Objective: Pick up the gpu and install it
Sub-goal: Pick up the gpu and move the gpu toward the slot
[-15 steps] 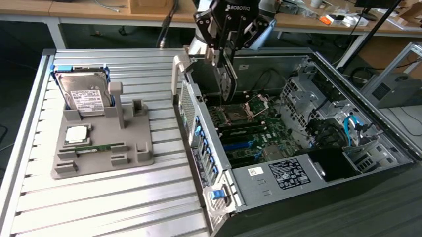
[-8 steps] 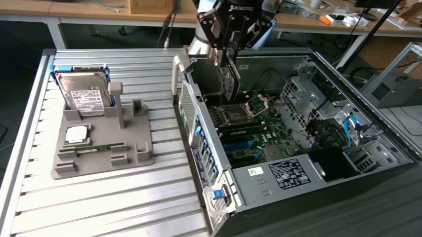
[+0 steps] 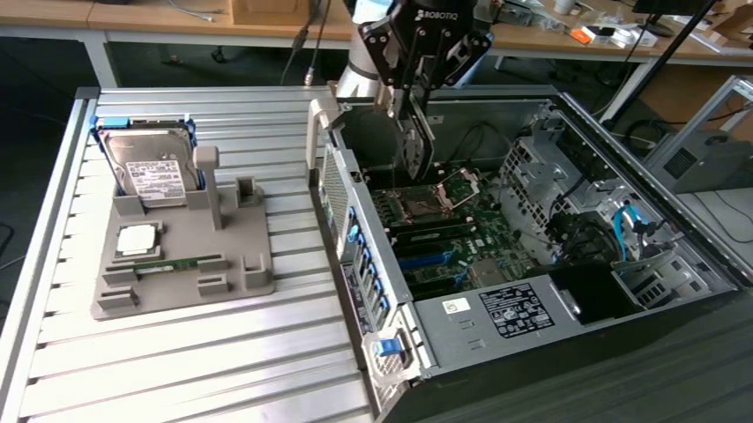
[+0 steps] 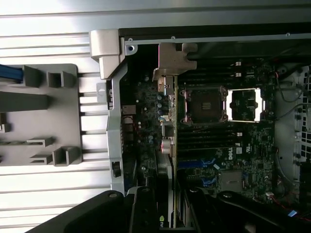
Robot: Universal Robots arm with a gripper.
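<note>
The gripper, upper centre of the exterior view, is clamped on the gpu (hanging edge-down) over the motherboard. The install step is in hand, and seating likely demands exact slot alignment.

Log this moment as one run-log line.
gripper: shut on thin dark expansion card with silver end bracket | card: upright over green motherboard inside open computer case | grey tray: holds silver hard drive, green memory stick

gripper: holds the gpu by its top edge.
gpu: hangs on end from the gripper, above the board and not touching it.
gray holder: on the table, at the exterior view's left.
hard drive: stands in the gray holder.
</note>
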